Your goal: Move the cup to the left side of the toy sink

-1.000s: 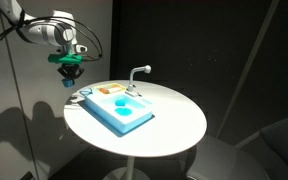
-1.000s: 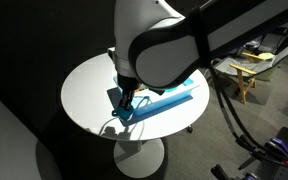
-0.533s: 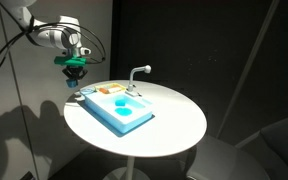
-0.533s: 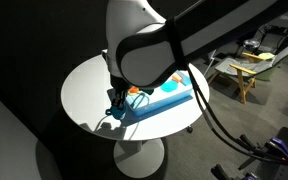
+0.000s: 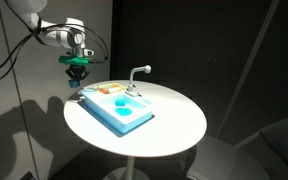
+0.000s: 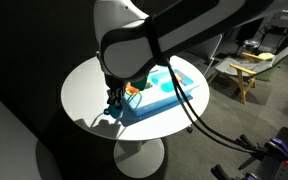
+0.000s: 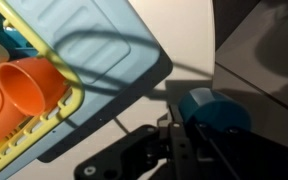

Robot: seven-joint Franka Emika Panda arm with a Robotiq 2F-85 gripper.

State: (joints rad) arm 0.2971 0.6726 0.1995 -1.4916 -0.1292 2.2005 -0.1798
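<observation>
Gripper (image 5: 75, 74) shifted slightly toward toy sink (image 5: 119, 110), clamped on cup (image 7: 213, 108) above table (image 5: 174, 128).

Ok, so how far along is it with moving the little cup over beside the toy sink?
Done: the cup is picked up, clamped in the shut gripper. In hand: it hangs above the table, just off one end of the sink and clear of the basin. Left: lower it onto the bare tabletop there and let go.
</observation>
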